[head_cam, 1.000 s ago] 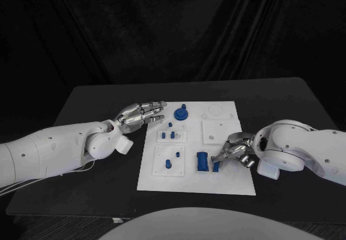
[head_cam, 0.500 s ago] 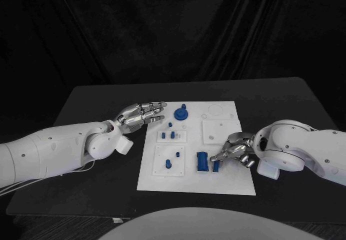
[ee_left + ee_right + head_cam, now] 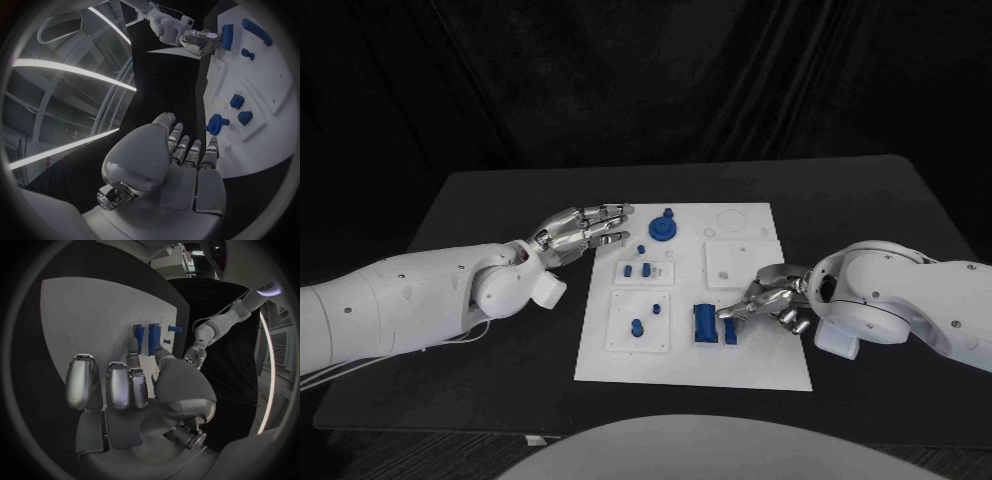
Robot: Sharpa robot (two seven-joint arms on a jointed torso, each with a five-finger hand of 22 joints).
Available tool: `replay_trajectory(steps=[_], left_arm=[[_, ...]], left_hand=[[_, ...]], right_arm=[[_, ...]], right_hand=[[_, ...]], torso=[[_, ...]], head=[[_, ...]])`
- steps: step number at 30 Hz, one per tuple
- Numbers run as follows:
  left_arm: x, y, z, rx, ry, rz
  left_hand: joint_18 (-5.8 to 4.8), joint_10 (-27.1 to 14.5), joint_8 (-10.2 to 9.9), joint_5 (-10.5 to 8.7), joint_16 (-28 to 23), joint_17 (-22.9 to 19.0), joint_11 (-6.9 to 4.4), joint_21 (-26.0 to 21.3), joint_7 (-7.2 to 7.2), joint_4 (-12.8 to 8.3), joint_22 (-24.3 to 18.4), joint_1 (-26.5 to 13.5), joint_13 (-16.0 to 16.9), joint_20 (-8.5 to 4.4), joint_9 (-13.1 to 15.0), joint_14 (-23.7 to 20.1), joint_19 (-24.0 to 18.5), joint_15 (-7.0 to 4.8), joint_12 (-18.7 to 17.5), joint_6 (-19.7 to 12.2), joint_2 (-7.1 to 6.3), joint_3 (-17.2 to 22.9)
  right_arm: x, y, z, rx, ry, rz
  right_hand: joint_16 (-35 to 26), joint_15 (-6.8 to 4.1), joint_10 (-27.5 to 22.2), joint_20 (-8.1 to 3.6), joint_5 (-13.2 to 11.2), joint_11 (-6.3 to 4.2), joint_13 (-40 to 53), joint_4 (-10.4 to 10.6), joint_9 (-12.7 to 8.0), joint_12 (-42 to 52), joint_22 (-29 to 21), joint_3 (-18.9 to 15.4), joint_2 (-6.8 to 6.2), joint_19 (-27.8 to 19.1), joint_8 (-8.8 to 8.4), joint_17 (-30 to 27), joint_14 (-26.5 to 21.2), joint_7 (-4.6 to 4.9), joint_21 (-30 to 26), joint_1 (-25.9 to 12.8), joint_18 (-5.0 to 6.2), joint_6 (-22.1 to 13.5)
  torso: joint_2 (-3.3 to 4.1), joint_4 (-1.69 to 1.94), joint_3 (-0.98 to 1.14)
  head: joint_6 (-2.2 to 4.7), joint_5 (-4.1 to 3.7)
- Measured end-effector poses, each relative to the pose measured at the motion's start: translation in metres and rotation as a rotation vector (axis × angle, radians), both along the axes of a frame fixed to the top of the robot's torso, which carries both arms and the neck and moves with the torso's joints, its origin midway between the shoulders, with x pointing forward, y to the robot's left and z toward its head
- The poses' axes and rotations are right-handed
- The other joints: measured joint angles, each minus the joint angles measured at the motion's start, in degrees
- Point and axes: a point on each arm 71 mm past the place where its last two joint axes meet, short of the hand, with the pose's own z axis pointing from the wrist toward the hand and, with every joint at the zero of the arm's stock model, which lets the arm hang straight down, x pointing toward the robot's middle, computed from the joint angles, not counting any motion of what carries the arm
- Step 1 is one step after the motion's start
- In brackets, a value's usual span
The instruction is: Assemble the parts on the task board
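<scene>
The white task board lies mid-table with blue parts on it. A wide blue block and a narrow blue piece stand side by side near its right edge. My right hand reaches over that edge; a fingertip touches the narrow piece's top. In the right wrist view a finger and the thumb stand apart at the near ends of both blue pieces. My left hand hovers open at the board's far left edge, fingers spread, beside a round blue part.
Small blue pegs sit in the board's left inserts, another peg lower down. A raised white square lies on the board's right half. Bare black table surrounds the board.
My right hand's fingertips have crept slightly left over the narrow blue piece. The left hand and the parts have stayed put.
</scene>
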Motion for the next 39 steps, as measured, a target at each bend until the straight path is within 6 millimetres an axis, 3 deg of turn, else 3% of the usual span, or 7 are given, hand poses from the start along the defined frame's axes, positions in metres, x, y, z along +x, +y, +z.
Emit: replay_trajectory(steps=[4,10,19,27,30,36,39], left_arm=[[0.000,0.000,0.000,0.001,0.001,0.000],[0.000,0.001,-0.001,0.002,0.002,0.001],[0.000,0.001,-0.001,0.003,0.005,0.000],[0.000,0.001,-0.001,0.004,0.006,0.000],[0.000,0.001,-0.002,0.004,0.006,0.000],[0.000,0.001,-0.002,0.003,0.005,0.000],[-0.001,0.001,-0.003,0.003,0.007,0.001]], left_hand=[[0.00,0.00,0.00,0.00,0.00,0.00,0.00,0.00,0.00,0.00,0.00,-0.24,0.00,0.00,0.00,0.00,0.00,0.00,0.00,0.00,0.24,0.00],[0.00,0.00,0.00,0.00,0.00,0.00,0.00,0.00,0.00,0.00,0.00,-0.24,0.00,0.00,0.00,0.00,0.00,0.00,0.00,0.00,0.24,0.00],[0.00,0.00,0.00,0.00,0.00,0.00,0.00,0.00,0.00,0.00,0.00,-0.24,0.00,0.00,0.00,0.00,0.00,0.00,0.00,0.00,0.24,0.00],[0.00,0.00,0.23,0.00,0.00,0.05,0.00,0.00,0.21,0.00,0.00,-0.24,0.00,0.00,0.00,0.00,0.00,0.00,0.05,0.21,0.24,0.33],[0.00,0.00,0.23,0.00,0.00,0.05,0.00,0.00,0.21,-0.01,0.01,-0.24,0.00,0.00,0.00,0.00,0.00,0.00,0.23,0.21,0.24,0.33],[0.00,0.00,0.23,0.00,0.00,0.05,0.00,0.00,0.21,0.00,0.00,-0.24,0.00,0.00,0.00,0.00,0.00,0.00,0.23,0.21,0.24,0.32],[0.00,0.00,0.23,0.00,0.00,0.04,0.00,0.00,0.21,0.00,0.00,-0.24,0.00,0.00,0.00,0.00,0.00,0.00,0.23,0.21,0.24,0.32]], right_arm=[[0.001,0.000,0.001,0.006,-0.012,-0.008],[0.001,-0.001,0.002,0.017,-0.027,-0.019],[0.000,-0.006,0.004,0.032,-0.047,-0.041],[-0.001,-0.018,0.015,0.078,-0.089,-0.070],[0.000,-0.022,0.020,0.115,-0.113,-0.078],[-0.001,-0.021,0.026,0.160,-0.184,-0.044],[-0.002,-0.021,0.028,0.137,-0.235,-0.001]], right_hand=[[0.08,-0.44,-0.01,-0.38,0.06,-0.40,0.00,0.79,4.02,0.00,0.00,-1.39,0.84,-0.03,3.83,0.26,-0.03,-0.63,0.29,0.56,0.00,-1.47],[0.26,-0.44,0.20,-0.38,0.71,-0.61,0.00,1.02,6.73,0.00,0.00,-1.93,1.37,-0.03,6.31,0.62,-0.03,-0.88,0.57,1.10,0.00,-2.72],[0.26,-0.84,0.00,-0.59,1.58,-0.81,-0.01,1.19,9.10,0.00,0.00,-2.43,2.14,0.17,8.52,0.70,-0.04,-1.17,0.57,1.87,0.00,-3.30],[0.26,-1.25,0.09,-0.98,3.13,-1.33,-0.01,4.26,11.35,0.00,0.00,-3.39,4.94,0.17,10.93,0.59,-0.05,-1.53,0.89,-0.53,0.00,-3.11],[0.50,-1.25,0.09,-1.19,4.37,-1.32,-0.02,5.37,10.91,0.00,0.00,-3.41,6.06,-0.02,10.04,0.89,-0.05,-1.49,1.22,-0.84,0.00,-4.18],[0.76,-1.25,0.09,-1.19,4.52,-1.32,-0.02,-2.47,11.01,0.00,0.00,-1.82,2.17,-0.03,10.03,1.36,-0.05,-1.40,1.88,9.50,0.00,-4.67],[0.76,-1.48,0.08,-1.19,2.80,-1.33,-0.02,-3.86,16.22,0.00,-0.01,-2.62,1.19,-0.03,14.96,0.87,-0.04,-1.89,1.88,11.39,0.00,-6.66]], torso=[[-0.02,-0.01,0.00],[-0.05,0.02,0.00],[0.01,0.06,0.00],[0.01,0.05,0.00],[0.00,0.05,-0.01],[-0.05,0.05,-0.01],[-0.06,0.05,-0.02]], head=[[0.00,0.03],[0.00,0.03],[0.00,0.12],[0.00,0.07],[0.00,-0.03],[0.00,-0.18],[0.00,-0.27]])
